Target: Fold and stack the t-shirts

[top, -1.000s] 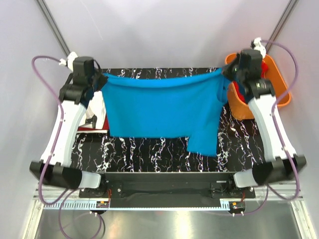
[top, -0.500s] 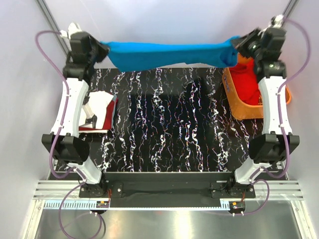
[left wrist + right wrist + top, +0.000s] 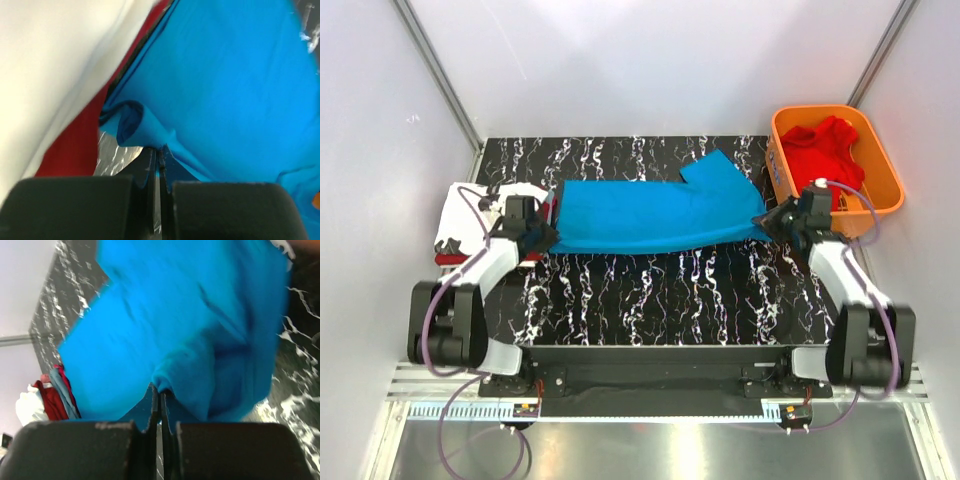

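Observation:
The bright blue t-shirt lies spread across the middle of the black marbled table, one sleeve pointing to the far side. My left gripper is shut on its left corner. My right gripper is shut on its right corner. Both grippers are low at the table. A white t-shirt lies on a dark red t-shirt at the left edge; both show in the left wrist view, the white one and the red one. A brighter red t-shirt lies in the basket.
The orange plastic basket stands at the far right corner, just behind my right arm. Grey walls enclose the table on three sides.
Both arms swung the blue t-shirt up and over the far side, then came down and toward me. The shirt now lies on the table, still held at both corners.

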